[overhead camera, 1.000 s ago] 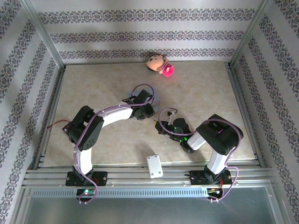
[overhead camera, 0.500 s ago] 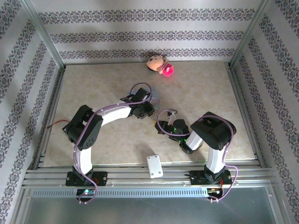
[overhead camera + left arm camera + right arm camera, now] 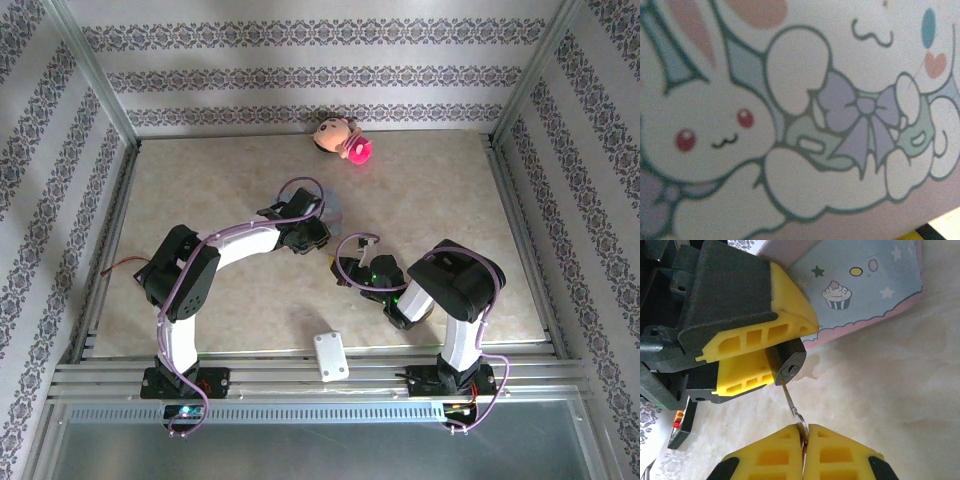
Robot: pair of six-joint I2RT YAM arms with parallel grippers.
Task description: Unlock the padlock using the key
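In the right wrist view the padlock (image 3: pixel 789 364), small and dark grey, is clamped between the yellow fingers (image 3: pixel 760 332) of my left gripper (image 3: pixel 790 352), its keyhole face turned toward me. My right gripper (image 3: pixel 804 432) is shut on the bow of the thin silver key (image 3: pixel 791 402). The key's tip rests on the lower rim of the padlock's face, just beside the keyhole. From above, the left gripper (image 3: pixel 312 240) and right gripper (image 3: pixel 347 272) meet near the table's middle. The shackle is hidden.
A pale-blue cartoon tin (image 3: pixel 860 285) lies right behind the padlock; its bunny lid (image 3: pixel 790 125) is close under the left wrist camera. A doll's head (image 3: pixel 332 132) with a pink ball (image 3: pixel 360 152) lies at the back wall. A white box (image 3: pixel 330 355) sits at the front edge.
The right arm's elbow has swung a little left. Over the last half second nothing visibly moves.
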